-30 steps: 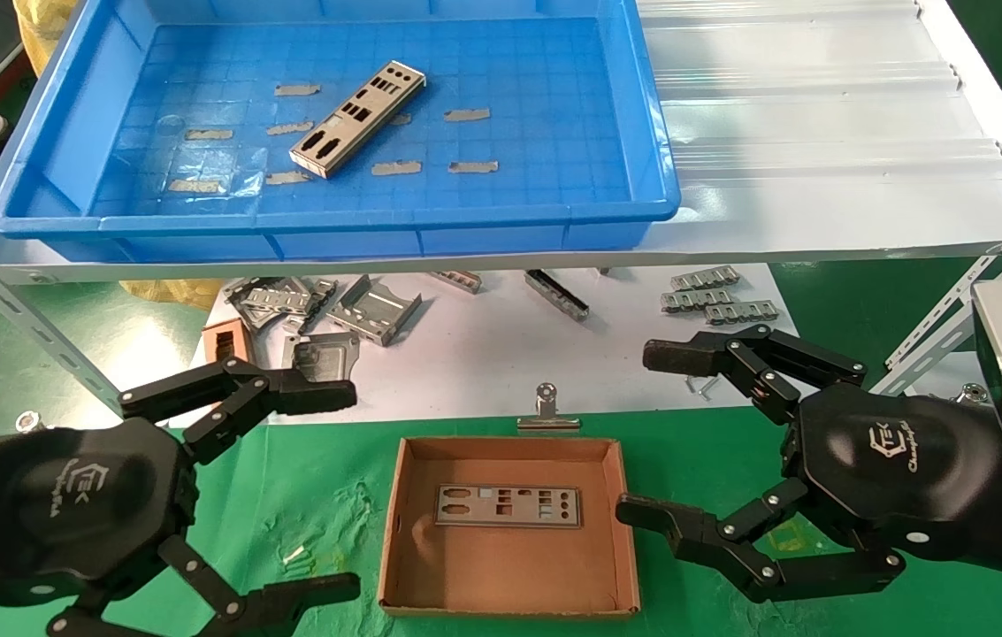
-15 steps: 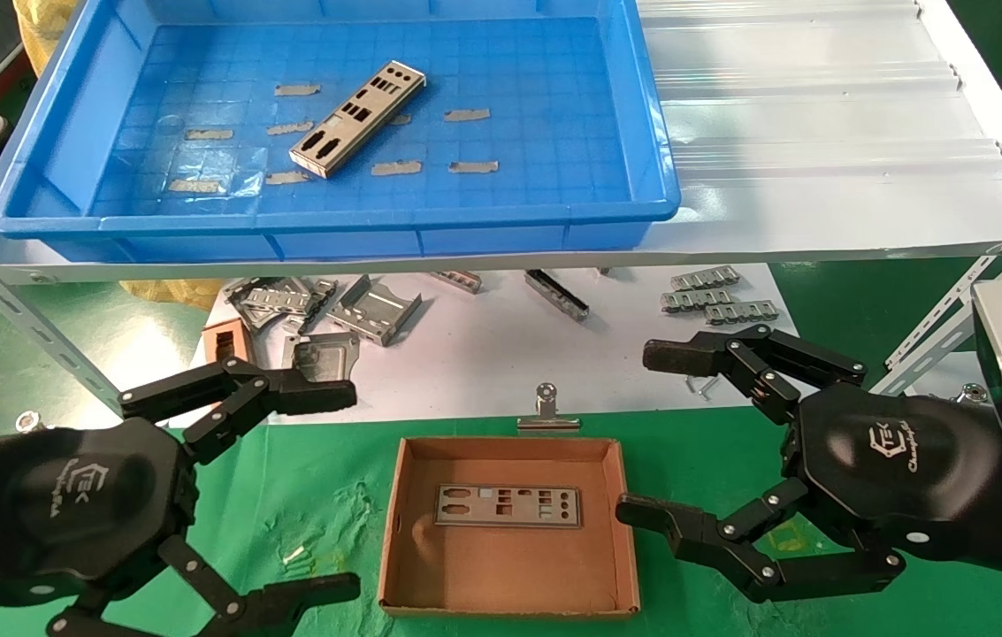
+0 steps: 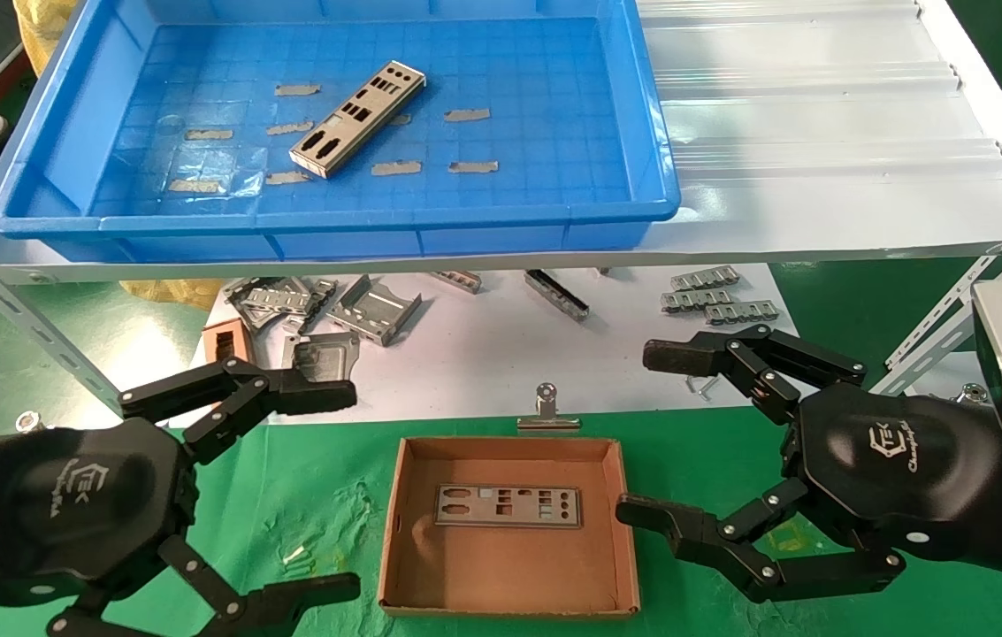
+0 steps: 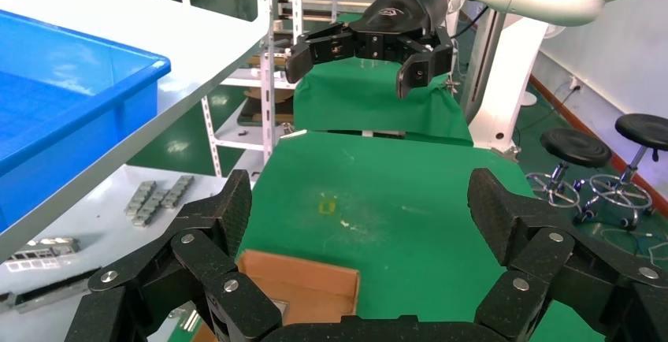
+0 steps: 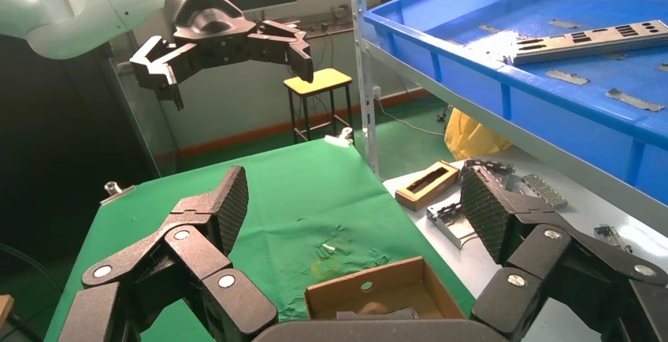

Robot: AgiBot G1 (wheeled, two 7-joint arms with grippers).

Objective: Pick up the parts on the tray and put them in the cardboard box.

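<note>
Count: two parts, one tray, one cardboard box.
One part [image 3: 357, 118] in tray [image 3: 49, 133]; one part [image 3: 508, 506] in cardboard box [image 3: 509, 575]; one binder clip [image 3: 546, 412].

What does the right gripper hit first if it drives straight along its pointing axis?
Judging loosely, nothing nearby. The open right gripper points across toward the left gripper, over the box. The box sits lower, so the left gripper looks first in line; depth is unclear.
</note>
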